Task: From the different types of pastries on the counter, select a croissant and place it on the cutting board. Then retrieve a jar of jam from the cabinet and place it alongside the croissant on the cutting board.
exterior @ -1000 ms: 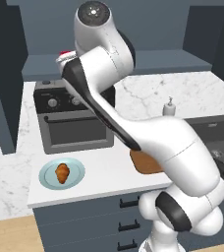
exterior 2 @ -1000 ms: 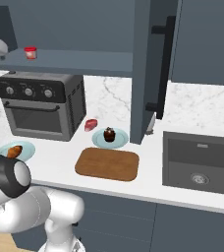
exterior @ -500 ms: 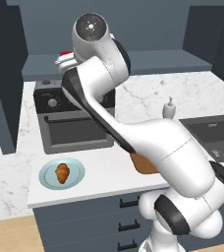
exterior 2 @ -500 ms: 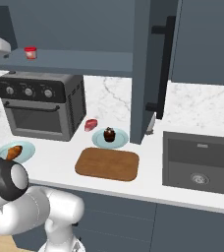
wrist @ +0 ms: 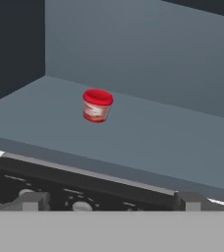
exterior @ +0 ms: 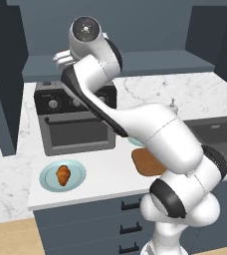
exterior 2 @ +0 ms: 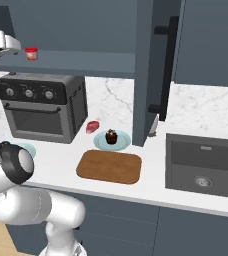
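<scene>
Jaws (wrist: 109, 199) spread wide, nothing held. Jar (wrist: 97, 105) seen upright on flat shelf (wrist: 148, 142), squat, round, red-lidded. Croissant (exterior: 62, 175) laid lengthwise on plate (exterior: 48, 177).

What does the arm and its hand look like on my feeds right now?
The arm is glossy white with rounded, bulky segments and dark grey to black bands at the joints, plus a round dark-centred cap on the top joint. No cables or markings are visible. The hand is a small white block; in the hand view its finger tips look dark grey and squared.
</scene>
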